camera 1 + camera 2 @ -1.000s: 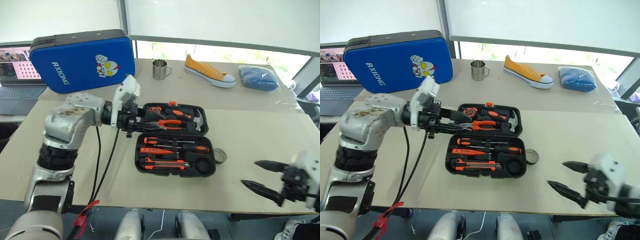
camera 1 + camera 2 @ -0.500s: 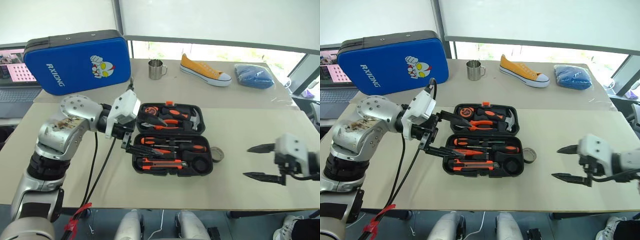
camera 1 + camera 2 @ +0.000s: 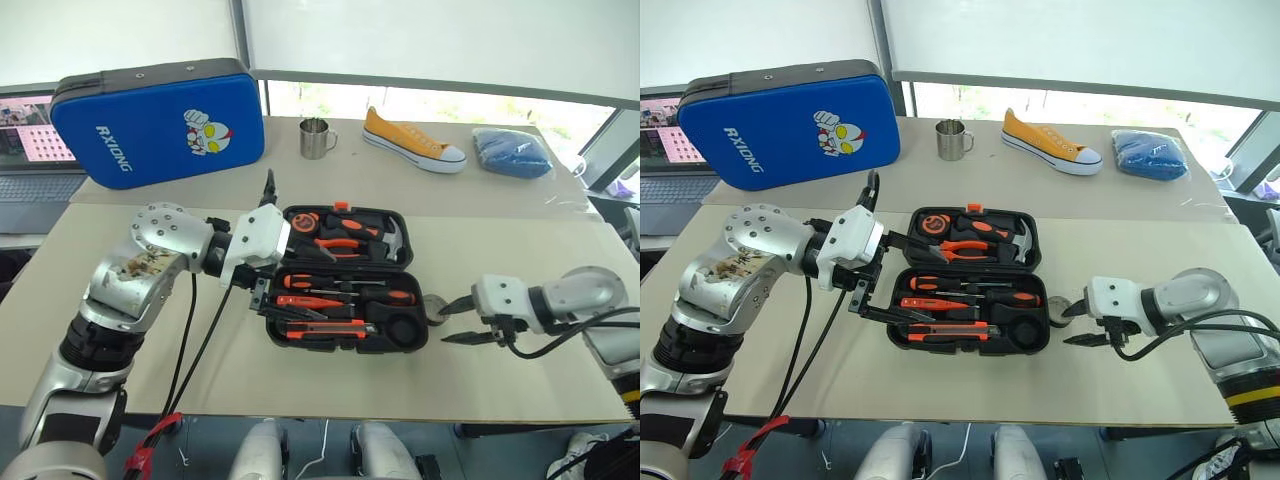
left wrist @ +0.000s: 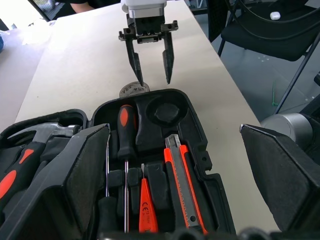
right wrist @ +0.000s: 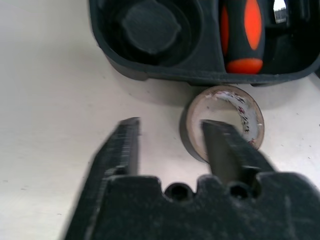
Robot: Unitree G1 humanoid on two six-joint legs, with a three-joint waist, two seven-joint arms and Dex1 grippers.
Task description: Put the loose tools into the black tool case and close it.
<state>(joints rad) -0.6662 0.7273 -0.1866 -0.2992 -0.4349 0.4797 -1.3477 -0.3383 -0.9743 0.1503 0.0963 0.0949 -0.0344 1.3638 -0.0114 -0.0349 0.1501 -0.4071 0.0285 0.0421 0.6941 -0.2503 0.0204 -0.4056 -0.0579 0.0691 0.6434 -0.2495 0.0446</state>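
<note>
The black tool case (image 3: 415, 268) lies open in the middle of the table. Its near half holds two screwdrivers (image 3: 348, 284), a slim orange tool (image 4: 145, 205) and a utility knife (image 3: 325, 325), beside an empty round recess (image 4: 165, 111). A small tape roll (image 3: 436, 306) lies on the table just right of the case. My right gripper (image 3: 455, 320) is open at the roll, with one finger (image 5: 220, 150) over it and the other on bare table. My left gripper (image 4: 175, 127) is open wide at the case's left end, above the near half.
Pliers (image 3: 340, 243) and a hammer (image 3: 395, 240) sit in the case's far half. At the back stand a blue cartoon-printed case (image 3: 160, 120), a metal mug (image 3: 318, 138), a yellow shoe (image 3: 412, 140), a blue cloth bundle (image 3: 512, 152) and a laptop (image 3: 30, 165).
My right gripper has swung in from the table's right edge to the tape roll, and its fingers have narrowed. My left gripper has rolled, opened wide and sunk slightly.
</note>
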